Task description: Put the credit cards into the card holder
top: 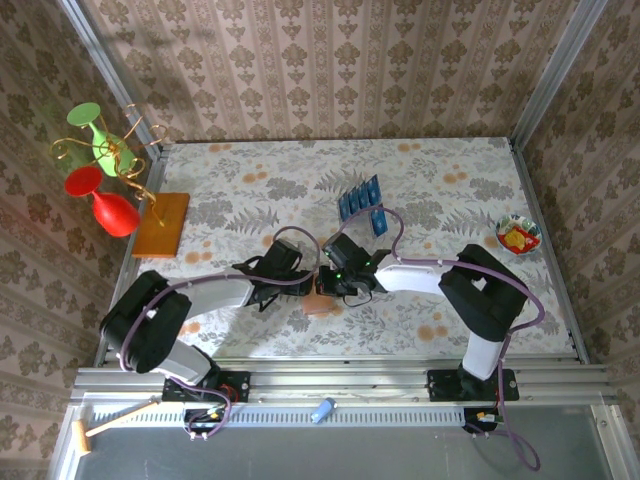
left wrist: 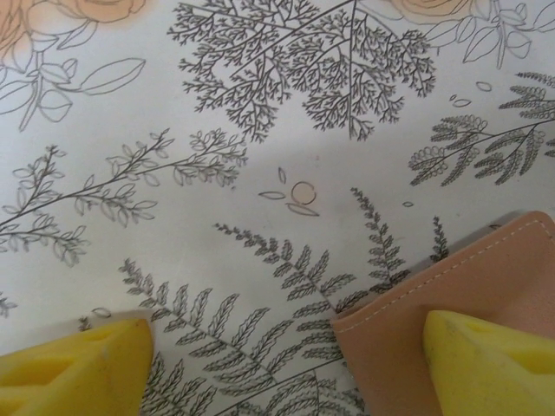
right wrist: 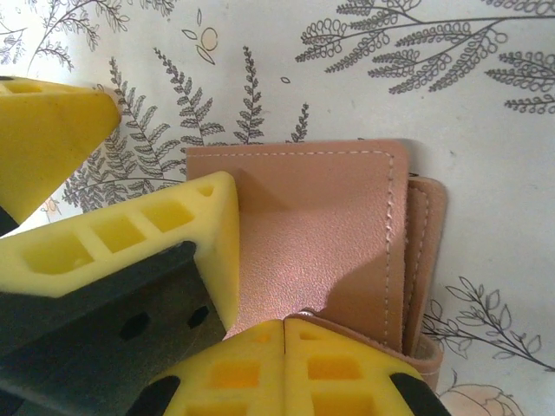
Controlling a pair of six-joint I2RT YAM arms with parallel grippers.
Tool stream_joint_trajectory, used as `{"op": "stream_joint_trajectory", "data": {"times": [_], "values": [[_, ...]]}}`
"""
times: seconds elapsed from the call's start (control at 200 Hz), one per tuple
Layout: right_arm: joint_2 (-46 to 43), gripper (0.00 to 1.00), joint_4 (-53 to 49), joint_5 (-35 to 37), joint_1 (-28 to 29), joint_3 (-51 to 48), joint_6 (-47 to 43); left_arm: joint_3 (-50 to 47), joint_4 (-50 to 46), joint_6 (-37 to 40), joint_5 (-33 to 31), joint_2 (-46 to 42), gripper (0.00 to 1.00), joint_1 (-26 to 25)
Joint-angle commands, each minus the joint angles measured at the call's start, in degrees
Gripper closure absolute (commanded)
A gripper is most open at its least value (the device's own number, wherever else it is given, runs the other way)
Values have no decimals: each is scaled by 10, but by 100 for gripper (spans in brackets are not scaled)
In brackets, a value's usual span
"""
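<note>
The card holder (right wrist: 312, 225), a tan leather bifold, lies on the floral tablecloth at the middle of the table (top: 322, 305). My right gripper (right wrist: 284, 328) is shut, its tips pressed against the holder's raised flap edge by a small metal snap. Whether it pinches the flap I cannot tell. My left gripper (left wrist: 286, 347) is open and straddles the holder's corner (left wrist: 434, 303), with one yellow finger (left wrist: 486, 364) over the leather and the other on bare cloth. Several blue credit cards (top: 360, 200) lie fanned behind both grippers, untouched.
A small bowl of coloured sweets (top: 518, 235) sits at the right edge. At the left, an orange-brown board (top: 162, 222) carries a wire stand with a red glass (top: 112, 210) and a green glass (top: 95, 135). Walls close in the table on three sides.
</note>
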Motion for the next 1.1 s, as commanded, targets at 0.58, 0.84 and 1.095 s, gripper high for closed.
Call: {"op": "stream_joint_trajectory", "data": {"times": [0.58,0.84,1.095], "values": [[13,100,-2,10,3,-33,17,-15,-56,2,23,-54,16,13],[5,100,-6,7,2,-28,17,-20,-26,3,32,-12,15,11],[-32,100,-22,13,-9,-9,9,-41,-10,-9,26,-3,16,3]]}}
